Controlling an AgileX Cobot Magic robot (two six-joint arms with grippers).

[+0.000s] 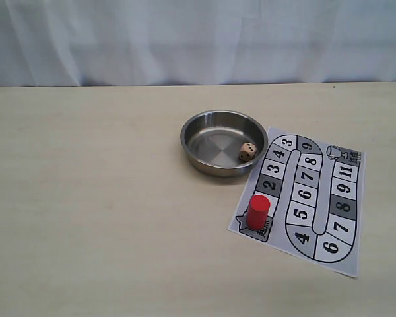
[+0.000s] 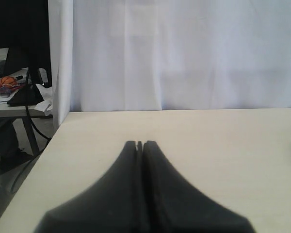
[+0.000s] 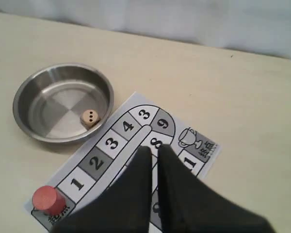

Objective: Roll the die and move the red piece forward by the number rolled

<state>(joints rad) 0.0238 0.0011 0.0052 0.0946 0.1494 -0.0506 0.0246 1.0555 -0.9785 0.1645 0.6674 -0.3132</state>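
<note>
Die (image 1: 247, 152) lies in the steel bowl (image 1: 191, 135), close against the wall on the side nearest the paper game board (image 1: 343, 228). I take the bowl to be there so the cube cannot skitter off the table (image 1: 86, 218). The red piece (image 1: 257, 210) stands upright on the starred start square, just beside square 1, so no counting has begun.

My right gripper (image 3: 153, 148) hangs high up, off to the right of the board, with its claw narrow, holding nothing. My left gripper (image 2: 139, 143) is pressed together and empty, over bare table well apart from everything.

The bowl's wall is my main obstacle: it crowds the die on 1 side. I cannot read the top face with confidence.
</note>
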